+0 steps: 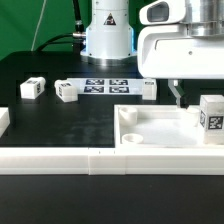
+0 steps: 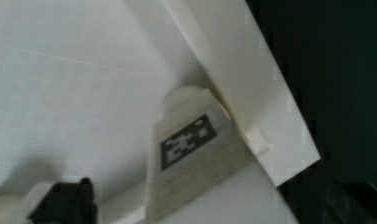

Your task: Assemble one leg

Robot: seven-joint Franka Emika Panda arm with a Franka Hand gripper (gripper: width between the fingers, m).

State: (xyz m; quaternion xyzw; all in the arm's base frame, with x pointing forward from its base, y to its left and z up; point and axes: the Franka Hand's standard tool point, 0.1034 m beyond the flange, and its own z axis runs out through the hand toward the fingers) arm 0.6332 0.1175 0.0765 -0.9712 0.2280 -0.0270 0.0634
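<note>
One leg (image 1: 210, 116), a small white block with a black-and-white tag, stands upright on the white tray part (image 1: 150, 138) near its corner at the exterior view's right. My gripper (image 1: 197, 100) hangs over it, jaws apart. Both dark fingertips are clear of the leg. In the wrist view the leg (image 2: 195, 140) sits against the tray's raised rim (image 2: 229, 70), with a gap between it and each dark fingertip (image 2: 64, 200). Three more legs lie on the black table (image 1: 33, 88) (image 1: 66, 92) (image 1: 148, 88).
The marker board (image 1: 105, 85) lies behind the tray, in front of the robot base (image 1: 106, 35). A long white rail (image 1: 70, 160) runs along the front. Another white part (image 1: 3, 120) sits at the exterior view's left edge.
</note>
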